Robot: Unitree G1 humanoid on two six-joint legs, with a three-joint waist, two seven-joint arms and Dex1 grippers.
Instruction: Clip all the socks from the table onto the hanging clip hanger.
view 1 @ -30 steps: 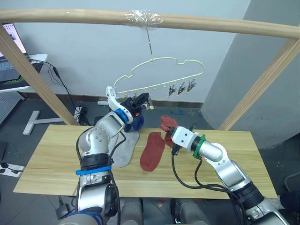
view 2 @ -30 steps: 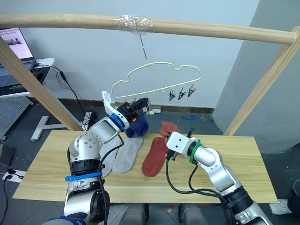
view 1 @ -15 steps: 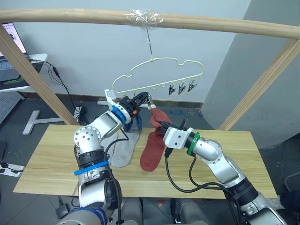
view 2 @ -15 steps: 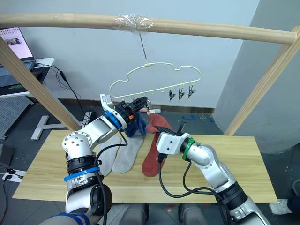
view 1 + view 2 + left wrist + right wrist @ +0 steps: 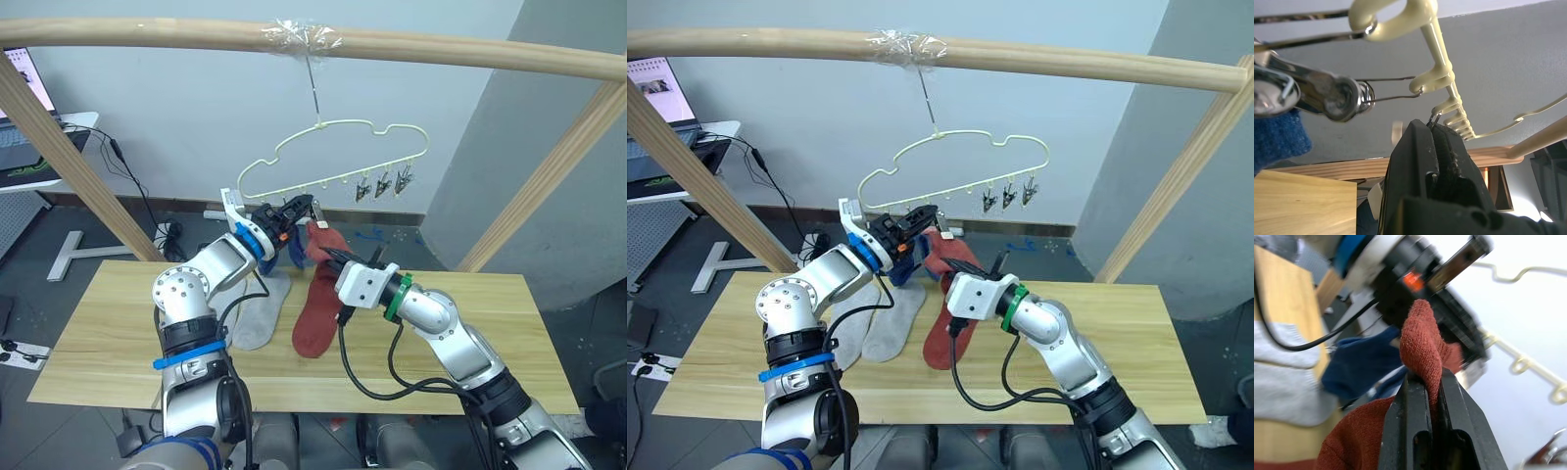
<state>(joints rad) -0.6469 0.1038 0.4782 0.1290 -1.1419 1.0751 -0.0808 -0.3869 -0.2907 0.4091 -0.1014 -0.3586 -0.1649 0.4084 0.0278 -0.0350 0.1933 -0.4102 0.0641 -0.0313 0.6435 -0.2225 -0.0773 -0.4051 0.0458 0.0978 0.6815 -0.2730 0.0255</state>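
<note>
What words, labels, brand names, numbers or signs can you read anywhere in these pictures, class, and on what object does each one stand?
No text can be read in these pictures.
Laptop screen: it shows an image, too small to read.
Clip hanger, socks, table, wooden pole: no print or label visible.
Left gripper, right gripper holding the rust red sock: no markings legible.

Rust red sock (image 5: 1422, 335) in black right pincer (image 5: 1431, 382); second rust red sock (image 5: 315, 318) and light grey sock (image 5: 257, 315) on light yellowish wood worktop (image 5: 108, 333). Blue sock (image 5: 1276, 137). Pale yellow clip hanger (image 5: 333, 157), dark metal clips (image 5: 382, 184).
</note>
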